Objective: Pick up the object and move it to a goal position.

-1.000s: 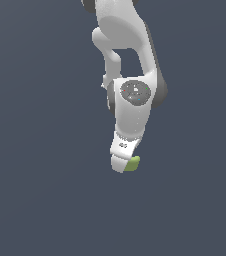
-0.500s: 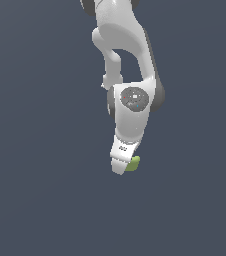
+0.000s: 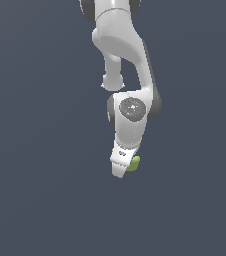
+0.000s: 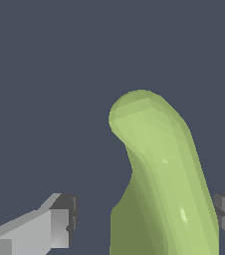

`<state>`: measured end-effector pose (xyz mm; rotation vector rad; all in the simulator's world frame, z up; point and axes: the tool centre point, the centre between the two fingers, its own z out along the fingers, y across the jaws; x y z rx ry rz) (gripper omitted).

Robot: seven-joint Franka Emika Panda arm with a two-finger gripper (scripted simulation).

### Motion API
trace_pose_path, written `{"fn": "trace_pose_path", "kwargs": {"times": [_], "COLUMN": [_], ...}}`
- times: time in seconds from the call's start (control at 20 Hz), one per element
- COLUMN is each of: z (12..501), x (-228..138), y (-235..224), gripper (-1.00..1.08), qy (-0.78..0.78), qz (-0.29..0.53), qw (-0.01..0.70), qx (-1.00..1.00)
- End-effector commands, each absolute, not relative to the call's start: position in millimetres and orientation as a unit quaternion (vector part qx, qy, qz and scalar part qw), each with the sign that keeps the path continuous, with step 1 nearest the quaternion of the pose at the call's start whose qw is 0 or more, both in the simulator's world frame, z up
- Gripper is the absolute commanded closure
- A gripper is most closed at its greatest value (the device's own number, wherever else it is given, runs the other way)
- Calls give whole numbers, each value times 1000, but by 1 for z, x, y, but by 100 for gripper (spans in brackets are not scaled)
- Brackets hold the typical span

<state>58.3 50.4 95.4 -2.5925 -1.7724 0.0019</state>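
Banana [image 4: 162, 184] is seen between the two fingers [image 4: 59, 221] of the end effector [image 3: 121, 170], close against one and clear of the other. Whether it is clamped cannot be told. Only its tip shows beside the end effector in the exterior view.

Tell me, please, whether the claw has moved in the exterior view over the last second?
Yes, slightly downward. The claw is a little lower than before, while the yellow-green object beside it sits at the same spot against the frame edges; the plain background offers no other reference.
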Motion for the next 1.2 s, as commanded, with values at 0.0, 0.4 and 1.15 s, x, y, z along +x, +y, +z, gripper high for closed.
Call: {"fn": "trace_pose_path", "kwargs": {"times": [0.0, 0.4, 1.15], "z": [96, 96, 131], "x": [59, 59, 34], "y": [50, 50, 87], "gripper": [108, 108, 108], "qy": [-564, -564, -564], "qz": [0, 0, 0], "qw": [0, 0, -1], "qx": [-826, -826, -825]}}
